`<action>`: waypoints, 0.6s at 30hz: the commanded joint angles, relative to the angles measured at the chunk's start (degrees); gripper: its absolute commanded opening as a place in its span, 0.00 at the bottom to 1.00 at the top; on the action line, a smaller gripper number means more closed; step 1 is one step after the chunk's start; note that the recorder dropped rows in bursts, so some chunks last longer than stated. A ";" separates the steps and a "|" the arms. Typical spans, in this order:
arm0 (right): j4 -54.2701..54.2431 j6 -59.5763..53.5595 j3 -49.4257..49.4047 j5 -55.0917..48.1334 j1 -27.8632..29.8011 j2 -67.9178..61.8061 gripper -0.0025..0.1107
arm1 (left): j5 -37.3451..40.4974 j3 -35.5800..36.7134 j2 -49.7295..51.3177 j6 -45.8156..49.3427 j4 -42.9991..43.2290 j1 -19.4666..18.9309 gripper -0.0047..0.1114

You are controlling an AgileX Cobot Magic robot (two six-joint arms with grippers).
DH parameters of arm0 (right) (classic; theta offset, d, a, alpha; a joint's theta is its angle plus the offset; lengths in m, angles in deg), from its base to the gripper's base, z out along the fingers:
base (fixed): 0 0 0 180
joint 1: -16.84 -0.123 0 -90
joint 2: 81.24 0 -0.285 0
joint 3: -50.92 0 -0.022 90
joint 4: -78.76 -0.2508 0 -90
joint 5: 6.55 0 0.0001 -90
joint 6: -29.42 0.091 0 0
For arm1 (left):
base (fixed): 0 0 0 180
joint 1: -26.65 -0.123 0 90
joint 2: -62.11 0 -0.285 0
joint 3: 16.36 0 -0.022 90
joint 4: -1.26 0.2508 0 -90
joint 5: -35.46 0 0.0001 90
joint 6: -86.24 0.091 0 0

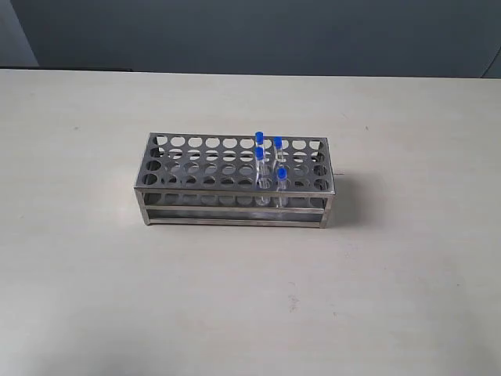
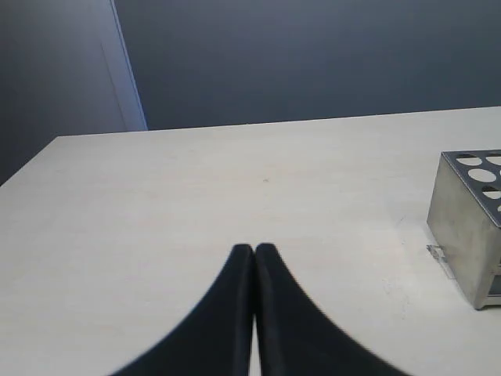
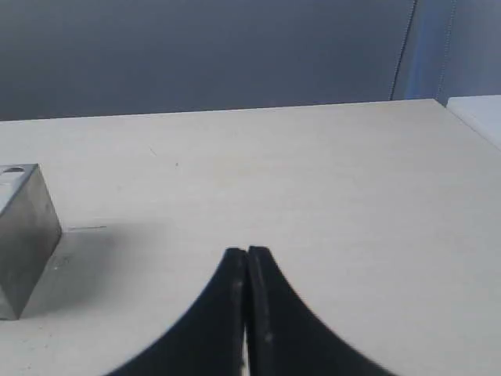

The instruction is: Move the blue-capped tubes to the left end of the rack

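The shiny metal rack [image 1: 196,163] stands in the middle of the table in the exterior view. Several blue-capped tubes [image 1: 260,166] stand upright in holes toward its right end, clustered together. No arm shows in the exterior view. In the left wrist view my left gripper [image 2: 254,249] is shut with nothing in it, and the rack's end [image 2: 462,227] lies off to one side. In the right wrist view my right gripper [image 3: 247,252] is shut and empty, with a corner of the rack [image 3: 23,235] at the picture's edge. The tubes are out of both wrist views.
The pale table [image 1: 250,298] spreads wide around the rack on every side. A dark grey wall [image 1: 258,31] runs behind the table's far edge.
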 commanded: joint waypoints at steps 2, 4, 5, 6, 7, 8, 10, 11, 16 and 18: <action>-0.31 0.68 -0.11 11.68 -0.20 0.47 0.01 | -0.81 0.29 -0.21 -0.21 0.00 0.23 0.04; -7.89 2.12 -0.11 18.12 -0.20 0.47 0.01 | -0.81 0.29 -0.21 -0.21 0.00 0.23 0.04; -10.99 2.12 -0.11 22.06 -0.20 0.47 0.01 | -0.81 0.29 -0.21 -0.21 0.00 0.23 0.04; -14.50 2.44 -0.11 25.77 -0.20 0.47 0.01 | -0.81 0.29 -0.21 -0.21 0.00 0.23 0.04; -17.55 3.25 -0.11 28.64 -0.20 0.47 0.01 | -0.81 0.29 -0.21 -0.21 0.00 0.23 0.04; -22.13 4.46 -0.11 30.45 -0.20 0.47 0.01 | -0.81 0.29 -0.21 -0.21 0.00 0.23 0.04; -30.48 6.73 -0.11 30.36 -0.20 0.47 0.01 | -0.81 0.29 -0.21 -0.21 0.00 0.23 0.04; -32.70 7.72 -0.11 29.24 -0.20 0.47 0.01 | -0.81 0.29 -0.21 -0.21 0.00 0.23 0.04; -32.65 7.72 -0.11 25.44 -0.20 0.47 0.01 | -0.81 0.29 -0.21 -0.21 0.00 0.23 0.04; -30.90 7.72 -0.11 26.30 -0.20 0.47 0.01 | -0.81 0.29 -0.21 -0.21 0.00 0.23 0.04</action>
